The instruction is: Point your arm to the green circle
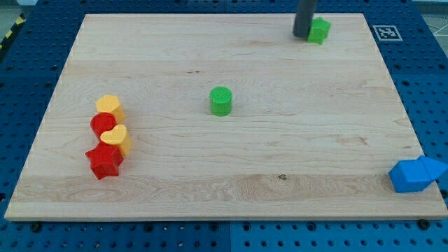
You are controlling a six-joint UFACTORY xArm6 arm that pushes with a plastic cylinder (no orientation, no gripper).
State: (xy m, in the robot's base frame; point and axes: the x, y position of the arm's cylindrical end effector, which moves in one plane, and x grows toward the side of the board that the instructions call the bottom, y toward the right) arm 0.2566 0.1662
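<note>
Green circle [221, 101] is sitting near centre of counter [231, 175], slightly left. Rod's tip [302, 35] is resting at upper right, touching another green block [319, 31], well apart from circle. No fingers on rod, nothing held.

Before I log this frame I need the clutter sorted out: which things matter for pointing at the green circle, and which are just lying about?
Belong to the job:
green circle, mid-board
my tip, at the view's top, far from the circle

Just lying about:
green block, right beside my tip
yellow block
red block
yellow heart
red star
two blue blocks, bottom right corner
</note>
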